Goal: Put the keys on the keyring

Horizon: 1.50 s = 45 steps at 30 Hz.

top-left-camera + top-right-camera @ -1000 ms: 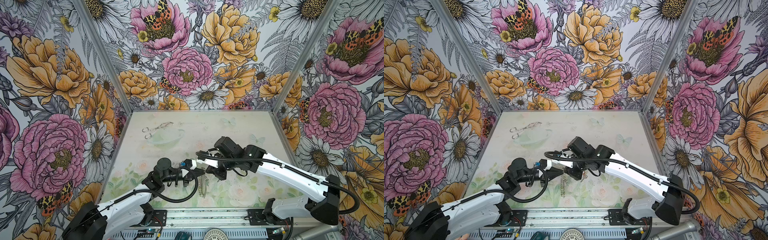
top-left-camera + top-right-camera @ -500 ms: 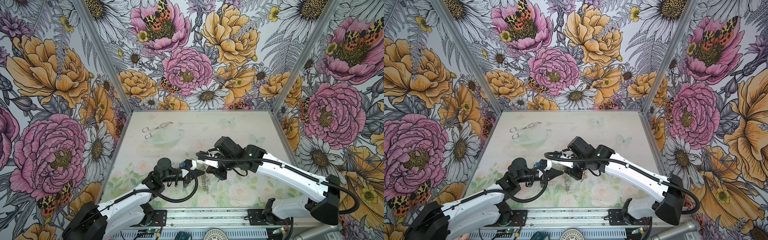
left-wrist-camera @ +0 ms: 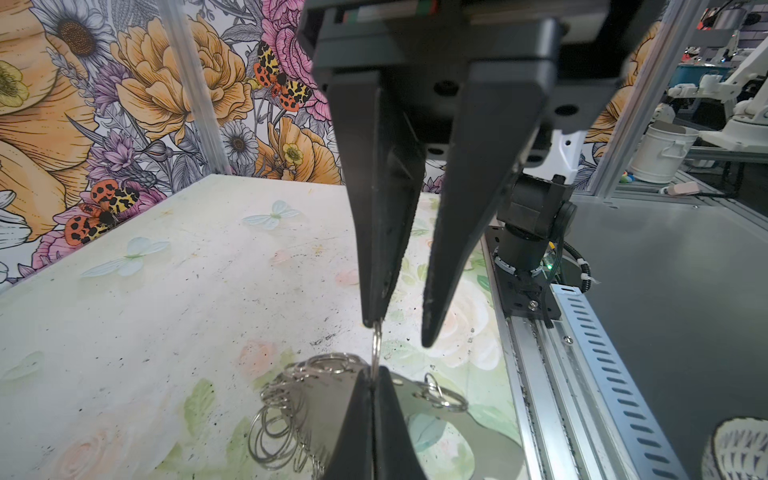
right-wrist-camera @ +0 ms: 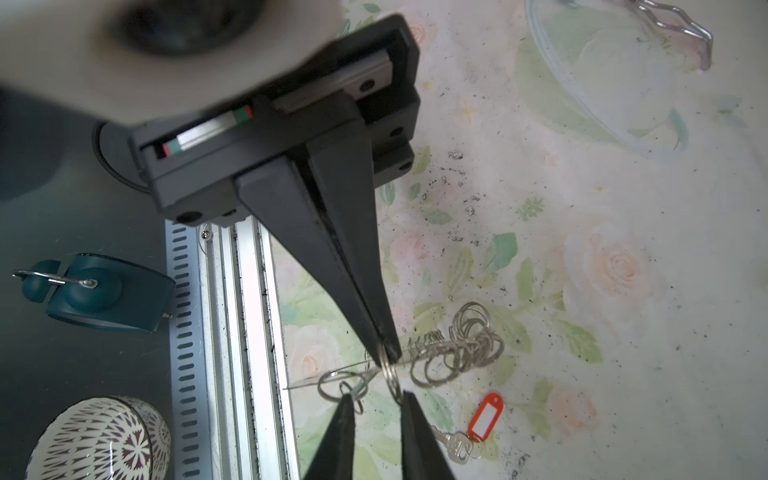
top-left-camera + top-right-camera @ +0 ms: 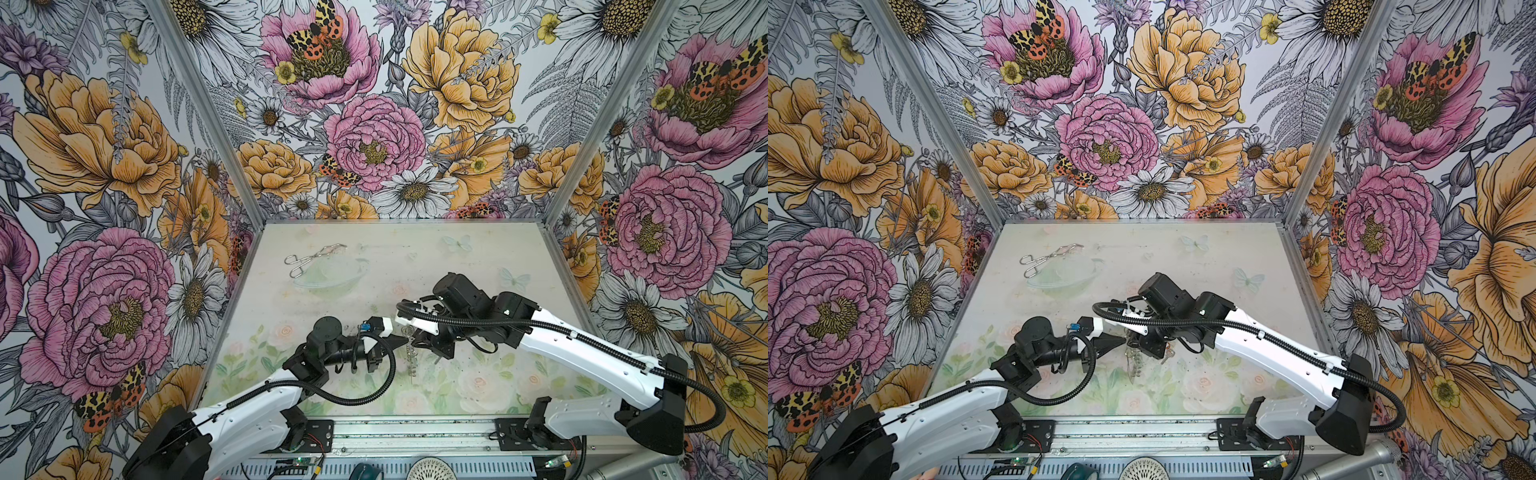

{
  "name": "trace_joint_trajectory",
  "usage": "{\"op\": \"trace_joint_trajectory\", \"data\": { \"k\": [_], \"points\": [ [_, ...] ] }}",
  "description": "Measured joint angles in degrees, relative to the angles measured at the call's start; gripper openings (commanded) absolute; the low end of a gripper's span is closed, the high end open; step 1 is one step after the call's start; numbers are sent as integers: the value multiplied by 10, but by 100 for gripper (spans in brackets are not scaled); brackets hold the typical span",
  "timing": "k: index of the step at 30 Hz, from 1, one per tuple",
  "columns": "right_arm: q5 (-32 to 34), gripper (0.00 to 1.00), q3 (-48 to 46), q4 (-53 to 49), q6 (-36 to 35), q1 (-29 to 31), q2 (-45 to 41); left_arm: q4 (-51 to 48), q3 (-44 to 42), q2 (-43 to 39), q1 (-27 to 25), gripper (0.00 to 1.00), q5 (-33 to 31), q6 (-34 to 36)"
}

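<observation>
The keyring point(image 3: 328, 399), a flat grey hoop fringed with small silver rings point(image 4: 457, 345), hangs on edge well above the table in both top views point(image 5: 411, 355) point(image 5: 1133, 361). My left gripper point(image 3: 372, 376) point(image 5: 405, 340) point(image 5: 1123, 338) is shut on one small ring point(image 3: 376, 345) at the hoop's rim. My right gripper point(image 4: 376, 397) point(image 5: 417, 340) faces it tip to tip and stands open; that ring point(image 4: 392, 374) runs between its fingers, against one fingertip point(image 4: 409, 399). The keys point(image 4: 455, 444), with a red tag point(image 4: 484, 415), lie on the table beside the right gripper, held by neither.
Silver scissor-shaped tongs point(image 5: 313, 259) lie on the table by a printed bowl point(image 5: 332, 278) at the back left. The metal rail point(image 5: 415, 432) runs along the table's front edge. A patterned bowl point(image 4: 99, 440) and a teal object point(image 4: 104, 291) sit beyond it.
My right gripper's fingers have parted from shut to open round the ring. My left gripper has closed fully on the ring. Both arms have barely moved.
</observation>
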Motion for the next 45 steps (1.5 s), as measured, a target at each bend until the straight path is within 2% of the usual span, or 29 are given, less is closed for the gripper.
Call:
{"op": "trace_joint_trajectory", "data": {
  "k": [8,12,18,28,37,45],
  "points": [
    [32,30,-104,100,78,-78,-116,-8,0,-12,0,0,-28,2],
    [51,31,-145,144,128,-104,-130,-9,0,-12,0,0,-41,2],
    [74,28,-180,174,202,-115,-90,-16,0,-10,0,0,-63,-3],
    [91,29,-252,179,313,-151,-33,-67,23,6,0,0,-99,-25],
    [67,30,-290,207,363,-170,49,-71,25,7,1,0,-101,-27],
    [40,29,-309,246,388,-197,69,-70,25,-1,4,0,-101,-27]
  ]
}}
